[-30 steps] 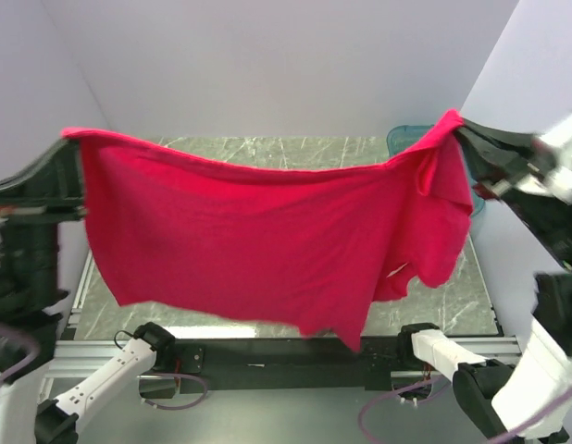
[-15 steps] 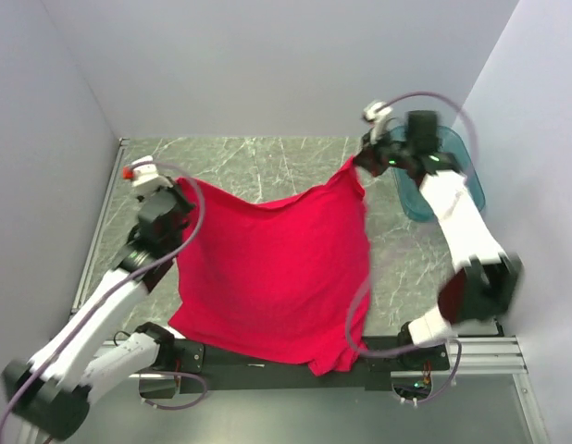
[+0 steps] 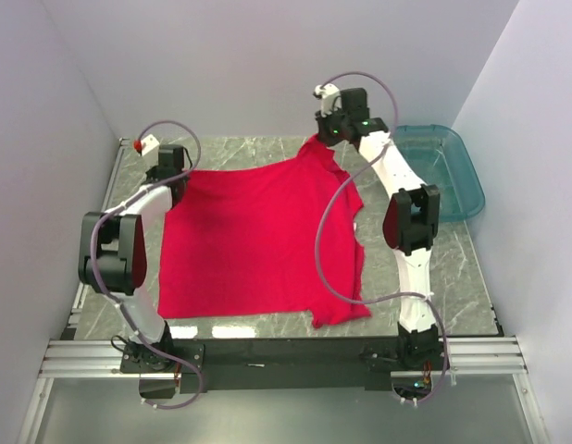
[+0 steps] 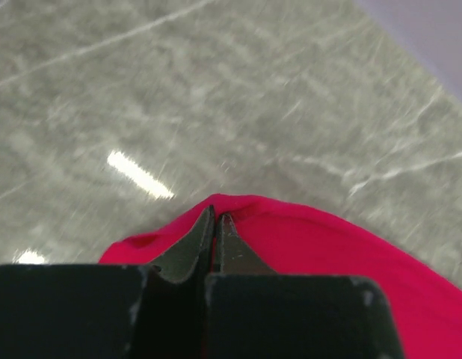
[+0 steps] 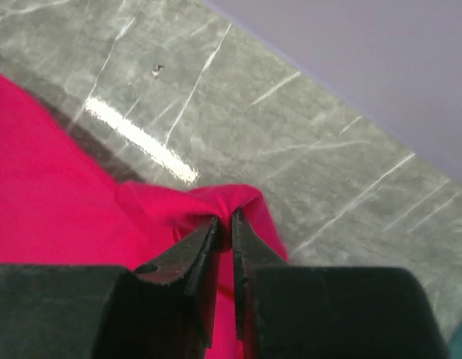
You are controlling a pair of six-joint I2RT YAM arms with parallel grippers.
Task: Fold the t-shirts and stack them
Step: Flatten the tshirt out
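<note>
We see the red t-shirt (image 3: 254,240) spread on the table (image 3: 249,151). The left gripper (image 4: 216,224) is pinched closed on its far-left corner. The right gripper (image 5: 225,223) is pinched closed on its bunched far-right corner.

A plain bright red short-sleeved t-shirt (image 3: 254,240) was seen spread nearly flat on the grey marbled surface (image 3: 258,148), its body laid broad and mostly smooth. Its two far corners were pinched, one in the left tool (image 4: 216,223) and one in the right tool (image 5: 225,223), the latter bunched into a small fold. The right-hand edge was left uneven, with a flap jutting out at the near corner.
</note>
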